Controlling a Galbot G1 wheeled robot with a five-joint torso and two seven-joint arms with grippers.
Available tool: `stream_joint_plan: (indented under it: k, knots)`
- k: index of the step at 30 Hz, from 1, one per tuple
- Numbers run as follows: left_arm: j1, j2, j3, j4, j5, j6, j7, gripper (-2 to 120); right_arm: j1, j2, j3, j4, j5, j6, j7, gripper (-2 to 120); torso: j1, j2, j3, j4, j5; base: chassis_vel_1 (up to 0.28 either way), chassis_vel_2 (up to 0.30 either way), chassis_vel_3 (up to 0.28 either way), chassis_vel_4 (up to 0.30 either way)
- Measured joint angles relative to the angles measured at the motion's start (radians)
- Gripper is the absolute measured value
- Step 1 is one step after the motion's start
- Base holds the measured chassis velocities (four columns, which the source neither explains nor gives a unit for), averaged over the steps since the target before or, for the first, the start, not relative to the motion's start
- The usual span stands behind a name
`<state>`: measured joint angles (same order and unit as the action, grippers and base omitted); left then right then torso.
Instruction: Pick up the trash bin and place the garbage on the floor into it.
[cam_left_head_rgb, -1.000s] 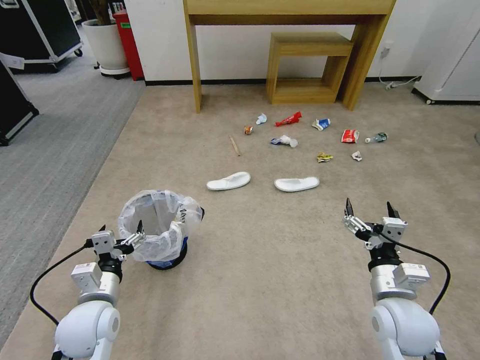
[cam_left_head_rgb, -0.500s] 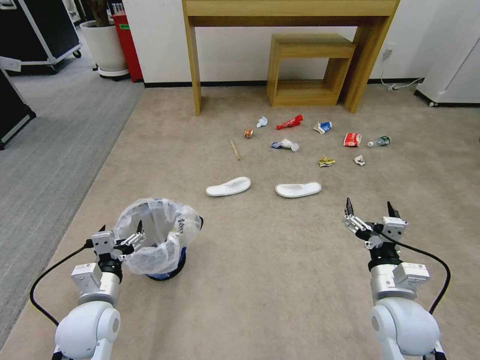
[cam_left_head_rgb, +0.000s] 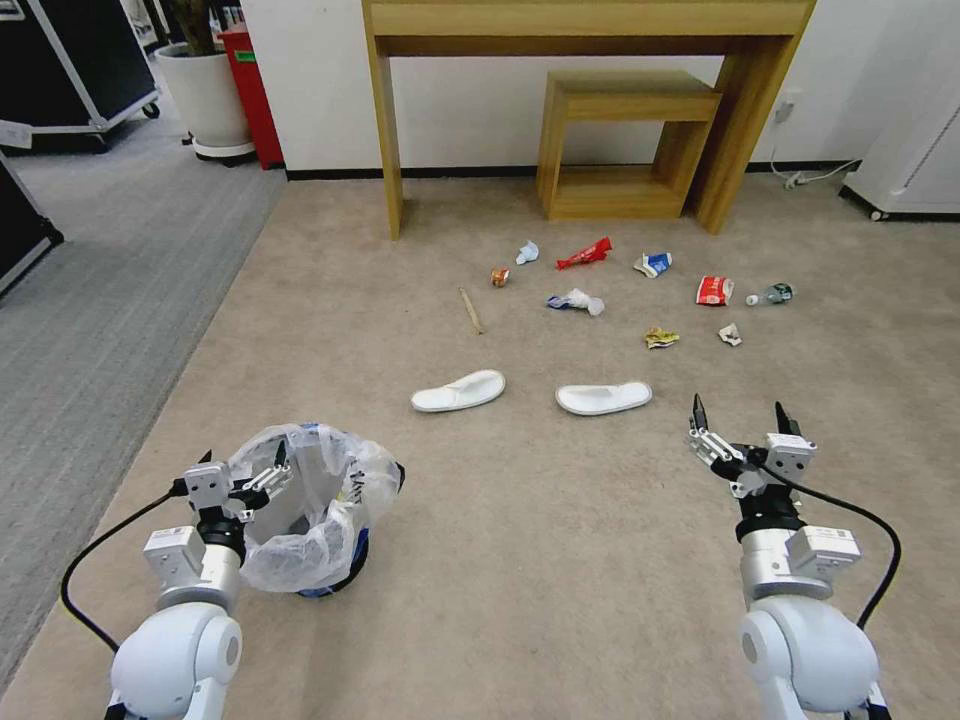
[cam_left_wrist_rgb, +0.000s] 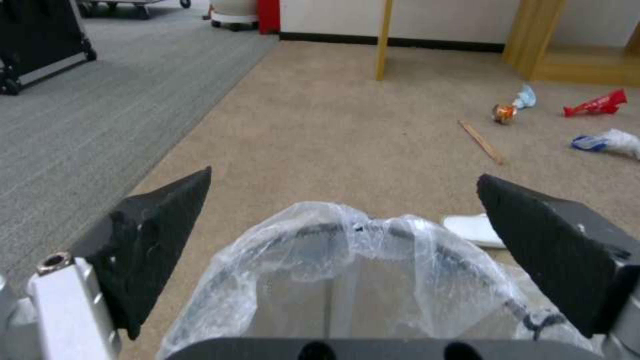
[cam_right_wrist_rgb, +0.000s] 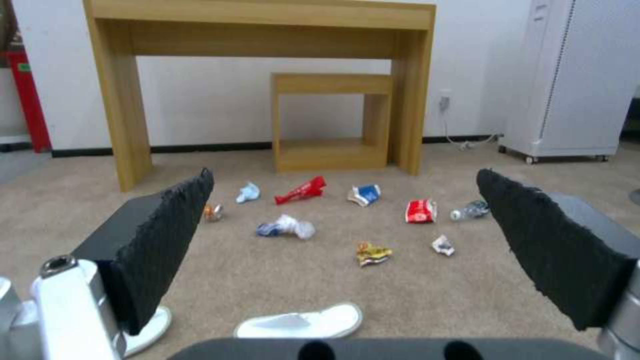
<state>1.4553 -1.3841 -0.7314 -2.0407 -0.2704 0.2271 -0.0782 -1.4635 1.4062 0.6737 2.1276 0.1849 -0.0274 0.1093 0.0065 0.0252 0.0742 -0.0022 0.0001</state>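
The trash bin (cam_left_head_rgb: 310, 515), blue with a crinkled clear bag liner, stands on the beige floor (cam_left_head_rgb: 540, 530) at the near left. My left gripper (cam_left_head_rgb: 243, 456) is open right over the bin's near rim; in the left wrist view the liner (cam_left_wrist_rgb: 347, 270) lies between and below the fingers (cam_left_wrist_rgb: 167, 235). My right gripper (cam_left_head_rgb: 738, 410) hangs open over bare carpet at the near right. The garbage lies ahead: two white slippers (cam_left_head_rgb: 458, 390) (cam_left_head_rgb: 603, 397), a wooden stick (cam_left_head_rgb: 470, 311), a red wrapper (cam_left_head_rgb: 584, 254), a carton (cam_left_head_rgb: 652, 264), a yellow wrapper (cam_left_head_rgb: 660, 337) and a bottle (cam_left_head_rgb: 772, 294).
A wooden desk (cam_left_head_rgb: 590, 20) with a small wooden shelf unit (cam_left_head_rgb: 630, 140) under it stands against the far wall behind the litter. Grey carpet (cam_left_head_rgb: 90, 300), black cases and a white planter (cam_left_head_rgb: 210, 100) are to the left. A white wheeled cabinet (cam_left_head_rgb: 910, 130) is at the far right.
The whole picture has shifted down: the camera has moved forward. The bin now sits closer under my left gripper, and the litter is nearer. Both arms keep their pose.
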Motion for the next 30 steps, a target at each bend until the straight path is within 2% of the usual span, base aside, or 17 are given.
stream_joint_plan:
  k: [15, 16, 18, 19, 22, 23, 26, 27, 30]
  knots:
    - [-0.014, 0.01, 0.001, 0.016, -0.008, 0.015, 0.0, 100, 0.017, 0.009, -0.011, -0.017, -0.011, -0.002, 0.023, 100, 0.0, 0.0, 0.0, 0.0, -0.0001, -0.074, 0.072, 0.073, -0.069]
    - [-0.015, 0.022, 0.001, 0.018, -0.021, 0.023, -0.004, 100, 0.018, 0.007, -0.011, -0.018, -0.008, -0.002, 0.025, 100, 0.0, 0.0, 0.0, 0.0, -0.0001, -0.061, 0.05, 0.029, -0.055]
    - [-0.027, 0.087, 0.0, 0.032, -0.094, 0.039, -0.04, 100, 0.013, 0.002, -0.012, -0.016, 0.018, -0.006, 0.026, 100, 0.0, 0.0, 0.0, 0.0001, -0.0002, 0.0, 0.0, 0.0, 0.0]
    - [-0.027, 0.087, 0.0, 0.032, -0.094, 0.039, -0.04, 100, 0.013, 0.002, -0.012, -0.016, 0.018, -0.006, 0.026, 100, 0.0, 0.0, 0.0, 0.0001, -0.0002, 0.0, 0.0, 0.0, 0.0]
    - [-0.035, 0.196, -0.001, 0.038, -0.243, 0.088, -0.105, 100, 0.009, 0.001, -0.012, -0.017, 0.031, -0.005, 0.027, 100, 0.0, 0.0, 0.0, 0.0, 0.0, 0.0, 0.0, 0.0, 0.0]
    - [-0.035, 0.196, -0.001, 0.038, -0.243, 0.088, -0.105, 100, 0.009, 0.001, -0.012, -0.017, 0.031, -0.005, 0.027, 100, 0.0, 0.0, 0.0, 0.0, 0.0, 0.0, 0.0, 0.0, 0.0]
    - [-0.017, 0.276, 0.009, 0.032, -0.372, 0.155, -0.17, 100, 0.01, 0.001, -0.009, -0.02, 0.04, -0.002, 0.029, 100, 0.0, 0.0, 0.0, 0.0001, -0.0001, 0.0, 0.0, 0.0, 0.0]
    - [-0.017, 0.276, 0.009, 0.032, -0.372, 0.155, -0.17, 100, 0.01, 0.001, -0.009, -0.02, 0.04, -0.002, 0.029, 100, 0.0, 0.0, 0.0, 0.0001, -0.0001, 0.0, 0.0, 0.0, 0.0]
    - [0.013, 0.339, 0.027, 0.009, -0.498, 0.227, -0.252, 100, 0.013, 0.0, -0.006, -0.024, 0.046, -0.001, 0.034, 100, 0.0, 0.0, 0.0, 0.0001, -0.0003, 0.0, 0.0, 0.0, 0.0]
